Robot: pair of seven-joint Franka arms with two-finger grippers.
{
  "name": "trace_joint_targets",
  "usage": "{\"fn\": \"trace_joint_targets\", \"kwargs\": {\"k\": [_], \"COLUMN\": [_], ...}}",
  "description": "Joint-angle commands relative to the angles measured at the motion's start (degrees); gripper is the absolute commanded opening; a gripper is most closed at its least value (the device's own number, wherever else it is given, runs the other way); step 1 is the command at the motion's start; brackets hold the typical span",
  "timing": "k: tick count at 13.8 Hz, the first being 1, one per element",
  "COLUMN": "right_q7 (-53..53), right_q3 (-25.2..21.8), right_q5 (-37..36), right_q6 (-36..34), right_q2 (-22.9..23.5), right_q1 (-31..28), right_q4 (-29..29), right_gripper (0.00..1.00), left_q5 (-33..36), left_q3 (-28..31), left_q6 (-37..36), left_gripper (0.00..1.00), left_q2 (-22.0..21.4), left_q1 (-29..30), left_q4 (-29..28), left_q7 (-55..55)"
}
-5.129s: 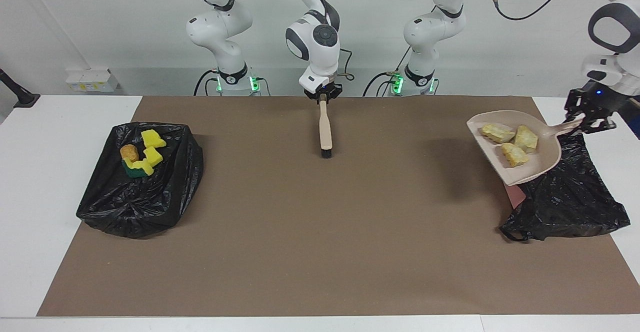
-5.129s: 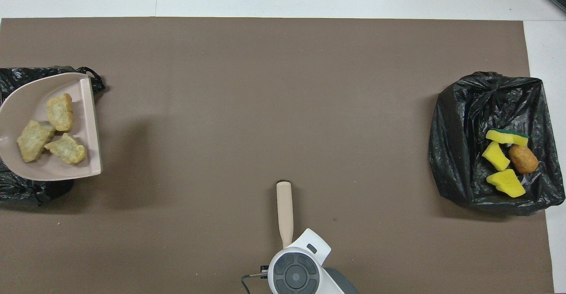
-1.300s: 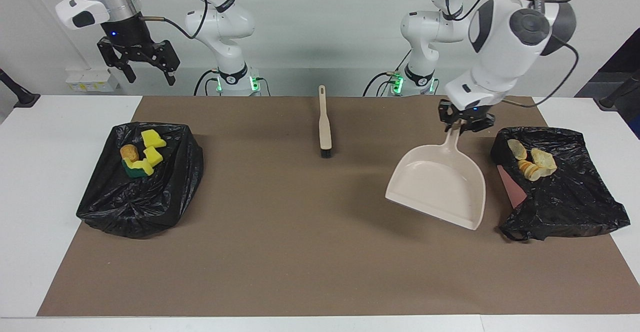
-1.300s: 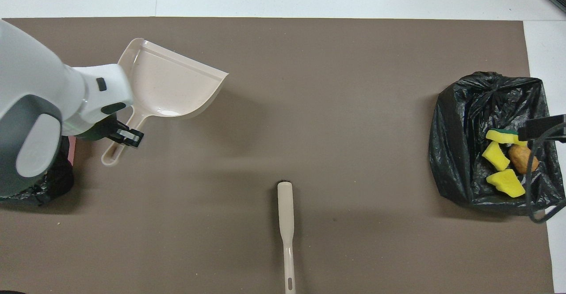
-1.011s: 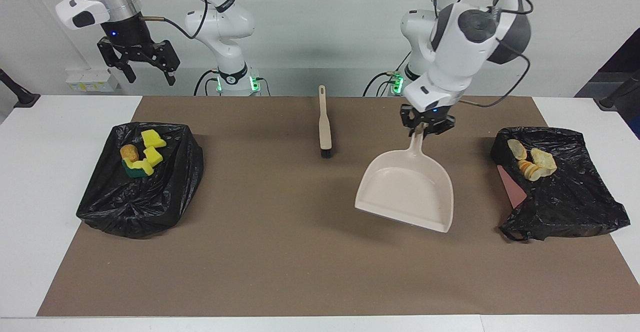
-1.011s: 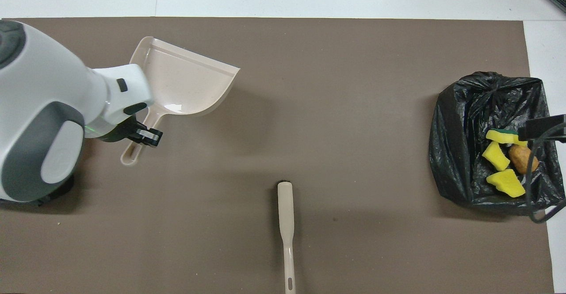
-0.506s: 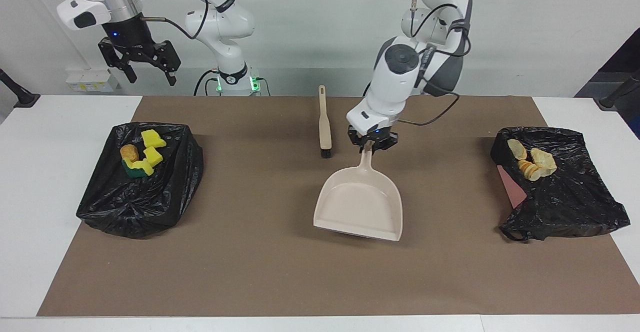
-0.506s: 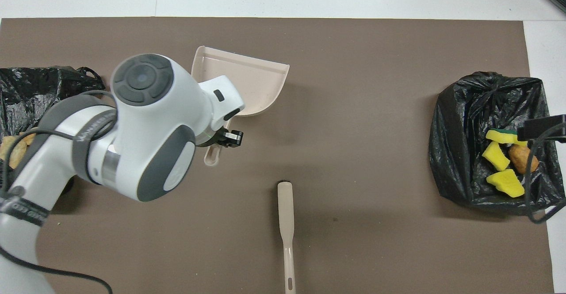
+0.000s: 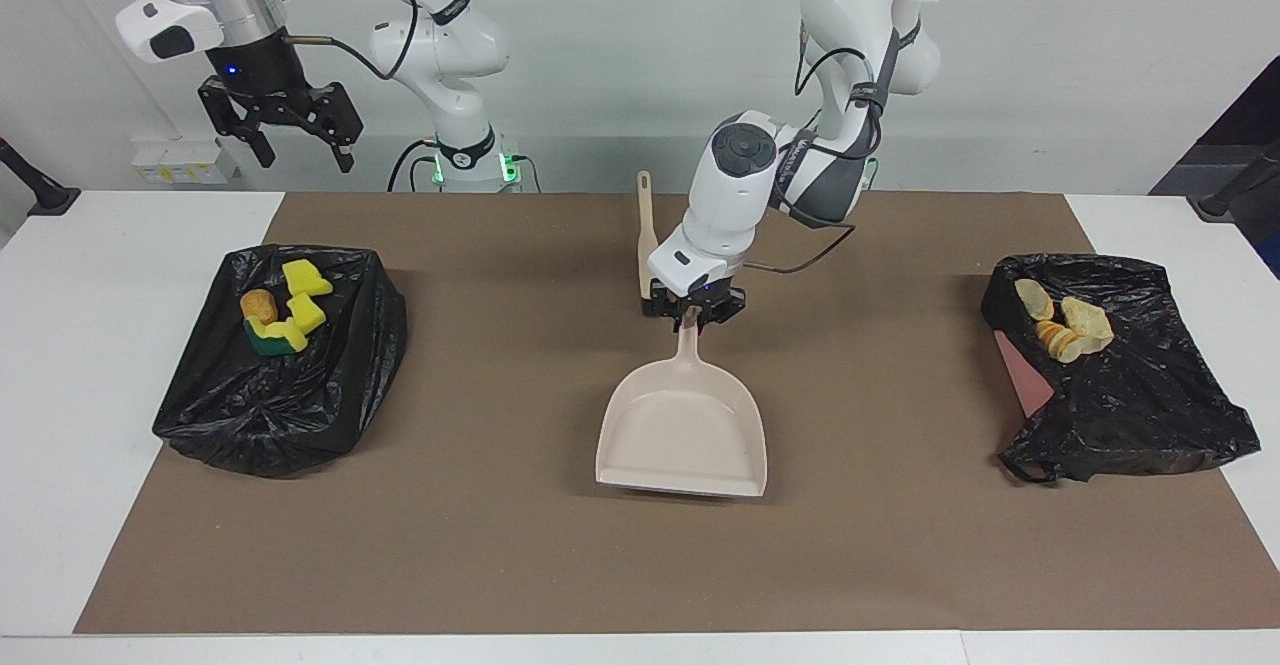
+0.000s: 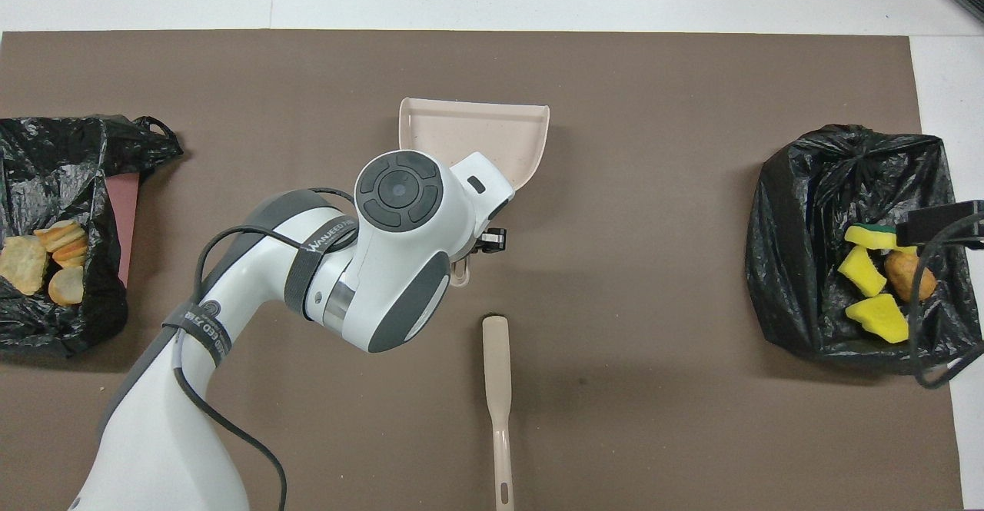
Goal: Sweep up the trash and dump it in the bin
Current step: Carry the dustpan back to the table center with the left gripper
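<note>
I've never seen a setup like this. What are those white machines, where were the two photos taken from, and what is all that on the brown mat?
They are two robot arms bolted at one table edge. One photo faces them from across the table; the other looks down from above their end. The left gripper is shut on the handle of an empty dustpan at mid-mat. The right gripper waits open, raised above a black bag holding yellow sponge pieces and a brown lump. A brush lies near the robots. A second black bag, at the left arm's end, holds pale crumbly chunks.
</note>
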Motion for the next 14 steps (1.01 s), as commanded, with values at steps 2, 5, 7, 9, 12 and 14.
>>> {"fn": "trace_joint_targets", "kwargs": {"k": [2,5,7,9,12,14], "right_q7": [-1.2,-1.3,-1.3,-1.3,-1.3,-1.3], "right_q3": [-0.1,-0.1,-0.1,-0.1,-0.1,-0.1], "right_q5": [0.2,0.2,0.2,0.2,0.2,0.2], "right_q6": [0.4,0.4,0.4,0.4,0.4,0.4], "right_q2": [-1.5,-1.5,-1.5,-1.5,-1.5,-1.5], "right_q1": [0.0,0.0,0.0,0.0,0.0,0.0], "right_q4": [-1.7,-1.7,-1.7,-1.7,-1.8,-1.8], "right_gripper": [1.0,1.0,1.0,1.0,1.0,1.0], "left_q5": [-0.4,2.3,2.3,2.4,3.4,3.3], "left_q3": [1.0,1.0,1.1,1.8,1.7,1.7], "left_q6": [3.8,3.8,2.6,0.8,-2.0,-4.8], "left_gripper": [0.03,0.99,1.0,1.0,1.0,1.0], "left_q2": [2.9,2.6,1.5,-0.4,-2.5,-4.3], "left_q1": [-3.1,-3.5,-2.5,-1.7,2.6,7.0], "left_q4": [-0.3,0.3,0.7,0.8,2.0,3.4], "left_q7": [-5.3,-11.3,-11.1,-10.7,-8.9,-3.9]}}
